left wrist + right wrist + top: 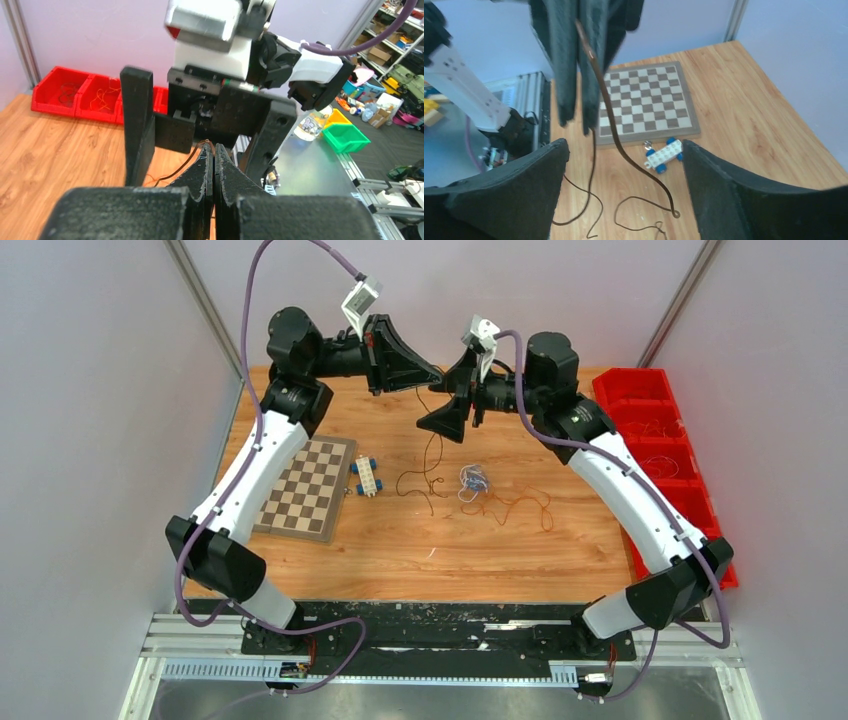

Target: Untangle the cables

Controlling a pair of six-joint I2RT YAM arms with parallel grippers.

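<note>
**Two tools, three thin cables (432,445), one wooden tabletop (400,550).**
Left tool (214,150) is clamped on the raised dark brown cable (606,110); right tool (452,392) stands apart. An orange-red strand (520,508) and a white-bluish knot (473,478) lie below. Red plastic bins (610,390) apparently hold wires.

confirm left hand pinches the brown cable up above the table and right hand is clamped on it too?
The right hand is open, not clamped on the brown cable; the right wrist view shows it. The left hand does pinch it.
</note>
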